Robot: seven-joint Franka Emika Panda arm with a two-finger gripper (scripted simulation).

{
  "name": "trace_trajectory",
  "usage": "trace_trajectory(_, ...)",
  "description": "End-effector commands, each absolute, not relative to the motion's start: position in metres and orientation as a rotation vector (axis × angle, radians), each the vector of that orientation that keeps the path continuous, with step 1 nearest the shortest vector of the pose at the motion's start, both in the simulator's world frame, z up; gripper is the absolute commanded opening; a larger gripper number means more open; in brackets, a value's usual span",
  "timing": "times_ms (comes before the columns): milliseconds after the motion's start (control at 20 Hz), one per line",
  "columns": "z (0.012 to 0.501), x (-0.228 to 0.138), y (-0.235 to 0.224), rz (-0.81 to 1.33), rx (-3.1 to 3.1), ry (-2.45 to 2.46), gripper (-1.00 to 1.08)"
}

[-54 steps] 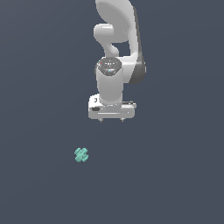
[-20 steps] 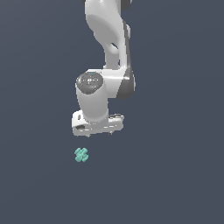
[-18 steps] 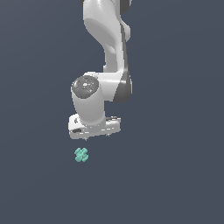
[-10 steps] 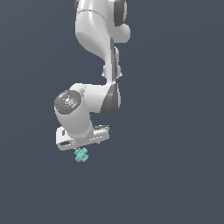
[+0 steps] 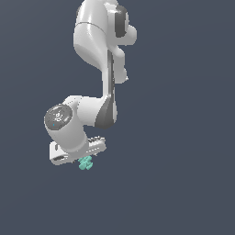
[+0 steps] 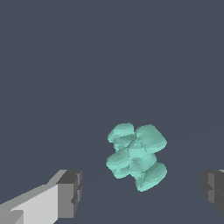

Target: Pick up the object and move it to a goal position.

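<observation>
Exterior view: the white arm (image 5: 98, 69) bends down toward the exterior view's left, and its hand (image 5: 79, 151) sits directly over the teal object (image 5: 85, 163), which peeks out just beneath the hand body; the fingers are hidden here. Wrist view: the knobbly, cross-shaped object (image 6: 136, 155) lies on the dark bench (image 6: 109, 65) between the two grey fingertips (image 6: 70, 192), which stand wide apart, neither touching it.
</observation>
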State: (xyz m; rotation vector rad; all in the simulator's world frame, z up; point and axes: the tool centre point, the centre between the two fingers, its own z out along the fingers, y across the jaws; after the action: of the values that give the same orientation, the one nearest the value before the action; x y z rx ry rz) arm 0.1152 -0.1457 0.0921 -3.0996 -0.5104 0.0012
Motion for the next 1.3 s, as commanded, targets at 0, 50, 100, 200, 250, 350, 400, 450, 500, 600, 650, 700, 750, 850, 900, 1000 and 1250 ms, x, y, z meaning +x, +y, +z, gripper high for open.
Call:
trace_trajectory(0,0.09,0.117,-0.149,0.0,-3.098,-0.523,1.0)
trace_trajectory(50,0.09,0.117,-0.15,0.0,-3.097,-0.525,1.0)
trace_trajectory(100,0.089,0.117,-0.151,0.0,-3.097,-0.526,1.0)
trace_trajectory(200,0.089,0.117,-0.15,0.001,-3.098,-0.523,1.0)
trace_trajectory(250,0.089,0.117,-0.15,0.001,-3.098,-0.523,1.0)
trace_trajectory(350,0.085,0.117,-0.151,0.001,-3.098,-0.523,1.0)
trace_trajectory(400,0.082,0.117,-0.151,0.001,-3.098,-0.523,1.0)
trace_trajectory(450,0.079,0.117,-0.15,0.001,-3.098,-0.524,1.0)
trace_trajectory(500,0.074,0.117,-0.151,0.001,-3.098,-0.524,1.0)
trace_trajectory(600,0.062,0.116,-0.151,0.001,-3.097,-0.525,1.0)
trace_trajectory(650,0.056,0.116,-0.15,0.0,-3.097,-0.526,1.0)
trace_trajectory(700,0.05,0.116,-0.151,0.0,-3.097,-0.526,1.0)
trace_trajectory(750,0.046,0.116,-0.151,0.0,-3.097,-0.526,1.0)
trace_trajectory(850,0.039,0.116,-0.151,0.0,-3.097,-0.527,1.0)
trace_trajectory(900,0.038,0.116,-0.151,0.0,-3.097,-0.527,1.0)
trace_trajectory(1000,0.037,0.117,-0.151,0.0,-3.097,-0.527,1.0)
trace_trajectory(1250,0.039,0.118,-0.151,0.0,-3.097,-0.527,-1.0)
